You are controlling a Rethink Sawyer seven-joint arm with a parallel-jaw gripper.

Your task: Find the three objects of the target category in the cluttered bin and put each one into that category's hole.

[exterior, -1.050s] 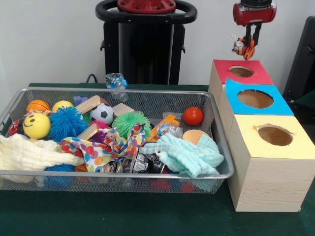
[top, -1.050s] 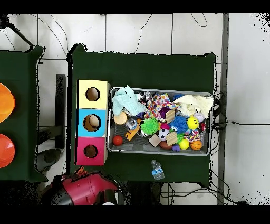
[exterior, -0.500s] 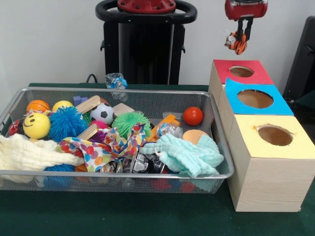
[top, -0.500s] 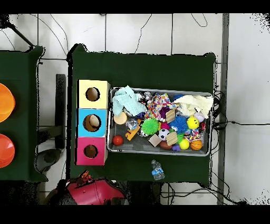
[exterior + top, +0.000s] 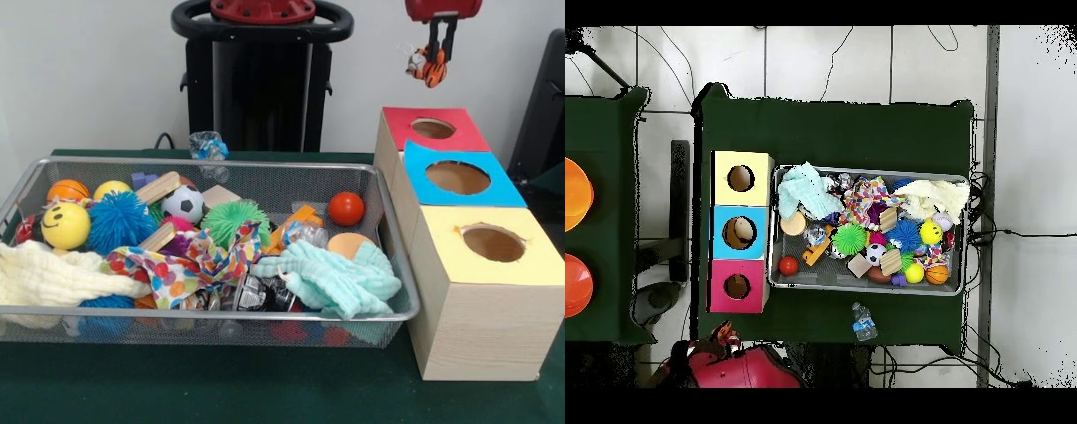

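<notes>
You see the gripper [image 5: 434,64] high beyond the red-topped box [image 5: 433,129], at the table's far edge, jaws clamped on a small orange striped toy [image 5: 426,66].

The table [image 5: 265,389] wears a dark green cloth. On it, at the left, sits a wire mesh bin [image 5: 203,314] full of toys and cloths. Just beside the bin on the right stands a row of three wooden boxes: yellow-topped [image 5: 481,291] nearest, blue-topped [image 5: 457,179] in the middle, red-topped [image 5: 433,129] farthest. A crumpled plastic bottle [image 5: 208,145] lies behind the bin.
</notes>
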